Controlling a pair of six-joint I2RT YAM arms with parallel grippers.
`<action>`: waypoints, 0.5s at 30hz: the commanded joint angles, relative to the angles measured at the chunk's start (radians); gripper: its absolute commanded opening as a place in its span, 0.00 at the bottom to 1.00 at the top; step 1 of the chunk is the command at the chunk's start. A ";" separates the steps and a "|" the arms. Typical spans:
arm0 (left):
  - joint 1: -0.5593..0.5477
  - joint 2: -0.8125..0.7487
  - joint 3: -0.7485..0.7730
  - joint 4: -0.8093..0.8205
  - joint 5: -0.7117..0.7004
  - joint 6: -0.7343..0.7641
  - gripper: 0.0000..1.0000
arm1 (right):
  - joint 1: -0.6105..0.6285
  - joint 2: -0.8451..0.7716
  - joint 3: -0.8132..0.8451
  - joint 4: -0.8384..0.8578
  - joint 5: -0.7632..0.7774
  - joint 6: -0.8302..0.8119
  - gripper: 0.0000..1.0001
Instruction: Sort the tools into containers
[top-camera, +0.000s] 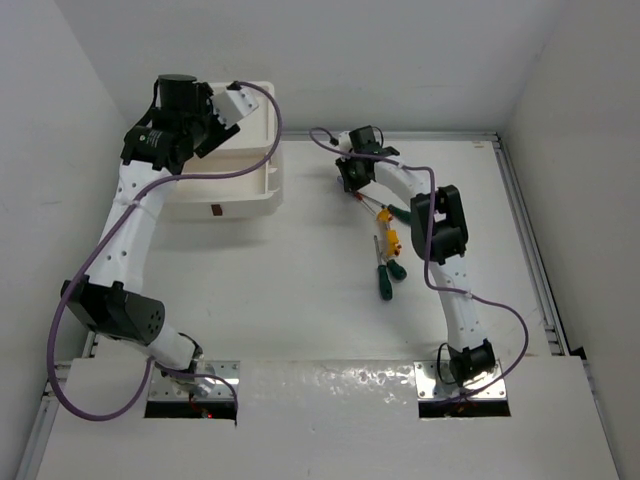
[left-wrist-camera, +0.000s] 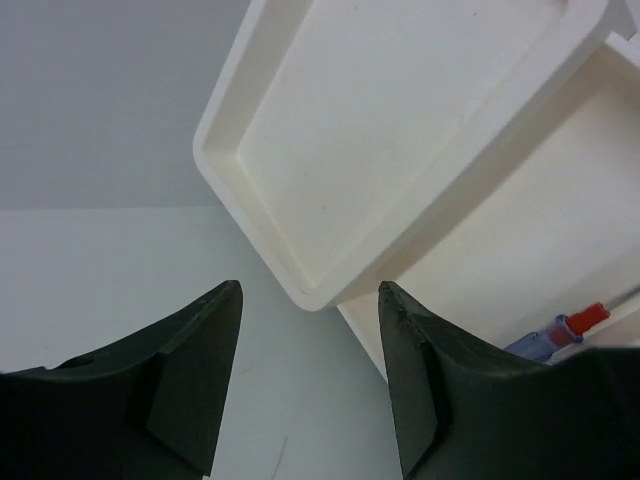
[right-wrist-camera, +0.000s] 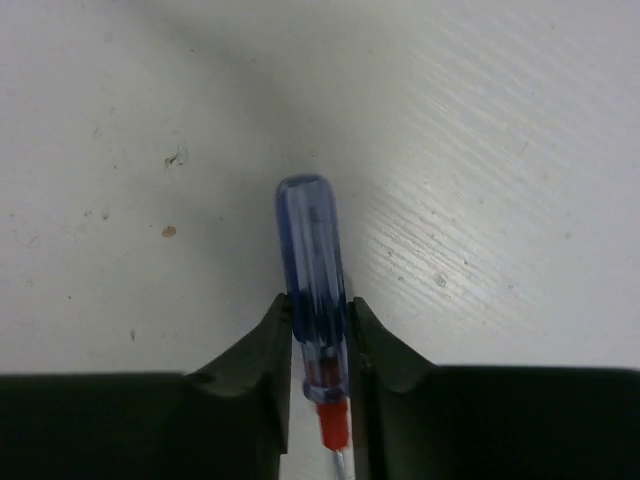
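Right jaws are pinching a blue-red screwdriver (right-wrist-camera: 312, 265) tight across the lower handle, w/ no gap on either side. Its rounded blue end is pointing away from the wrist cam, red collar & thin shaft running back btwn the fingers. It's sitting low over the tabletop (right-wrist-camera: 480, 200); can't tell if it's touching. In the top view this is happening toward the far centre of the tabletop, well apart from the white container unit (top-camera: 255, 175).

Left jaws are standing half open, gripping nothing, hovering over a corner of that unit at the far left. Below them the shallow top tray (left-wrist-camera: 400, 130) is showing, & a drawer (left-wrist-camera: 560, 230) is sticking out from under it w/ a second blue-red screwdriver (left-wrist-camera: 560, 335) lying inside, partly hidden by a finger. A brown tab (top-camera: 216, 210) is showing on the unit's front.

More tools are lying loose beside the right arm: a yellow-orange clamp (top-camera: 392, 240) & dark green screwdrivers (top-camera: 385, 282) just nearer the bases.
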 joint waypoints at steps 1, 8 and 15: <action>-0.002 -0.028 0.018 -0.025 0.023 -0.126 0.54 | 0.020 0.005 -0.045 0.018 0.009 -0.029 0.14; -0.002 -0.015 0.125 -0.059 0.003 -0.311 0.58 | 0.037 -0.108 -0.095 0.033 -0.034 -0.066 0.00; -0.002 -0.015 0.159 -0.066 0.026 -0.399 0.59 | 0.037 -0.358 -0.187 0.166 -0.083 -0.026 0.00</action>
